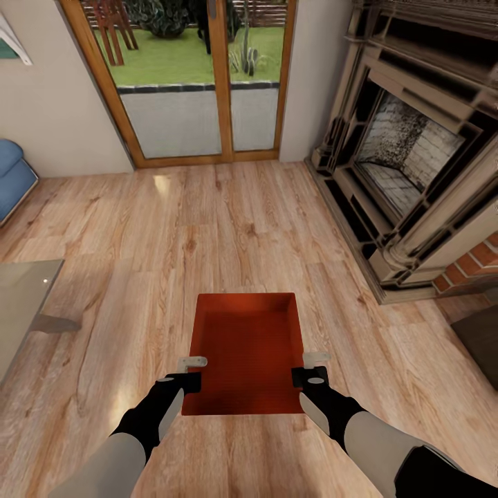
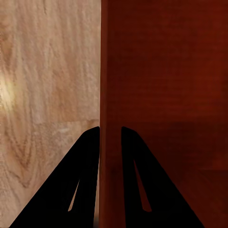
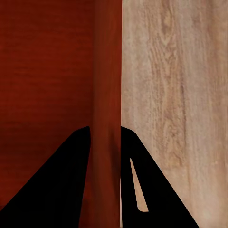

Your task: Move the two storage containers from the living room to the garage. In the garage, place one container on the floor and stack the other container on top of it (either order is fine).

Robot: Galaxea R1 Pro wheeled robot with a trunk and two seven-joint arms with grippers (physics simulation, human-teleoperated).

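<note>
At the far left edge sits a blue sofa (image 1: 12, 173), with a glass coffee table (image 1: 24, 304) below it. Lower centre, the left gripper (image 1: 191, 370) clamps the left wall of an orange-red storage container (image 1: 245, 346), and the right gripper (image 1: 312, 367) clamps its right wall, above the wood plank floor (image 1: 228, 228). A fireplace (image 1: 408, 152) fills the upper right.

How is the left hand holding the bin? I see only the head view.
Observer: In the left wrist view, the left hand has one finger on each side of the storage container's thin wall.
Operator: And the right one?
Observer: Same. The right hand straddles the opposite wall, one finger inside the bin and one outside.
Operator: What is under it?
Observer: Light wood plank floor shows beside the wall.
</note>
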